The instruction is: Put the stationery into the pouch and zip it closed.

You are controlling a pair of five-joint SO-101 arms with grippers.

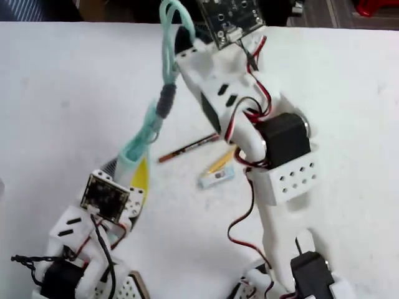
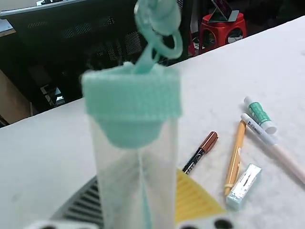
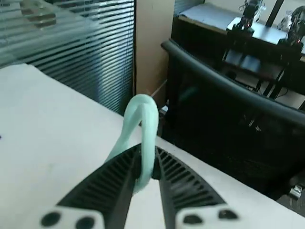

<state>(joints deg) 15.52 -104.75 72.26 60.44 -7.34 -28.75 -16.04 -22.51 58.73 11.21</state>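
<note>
Pinching the mint loop point(image 3: 143, 114), the right gripper point(image 3: 145, 155) has its black ribbed jaws closed to a sliver, the cord running straight up between them. From the high view that right gripper point(image 1: 181, 40) sits at the far side of the table point(image 1: 62, 93), with the loop point(image 1: 171, 25) poking out beyond it. The pouch point(image 1: 146, 134) stretches in a line from there down to the left gripper point(image 1: 128, 168). In the left wrist view the pouch point(image 2: 131, 102) stands squarely between the jaws, grey finger on one side, yellow finger on the other, both closed against its clear body, with the mint end out past the tips. The stationery is all outside the pouch, on the table just beside it. The marker point(image 2: 201, 151) lies nearest, then the orange pen point(image 2: 234, 157) and the eraser point(image 2: 244, 186) touching its tip. Two white tubes point(image 2: 259, 121) lie side by side beyond those.
</note>
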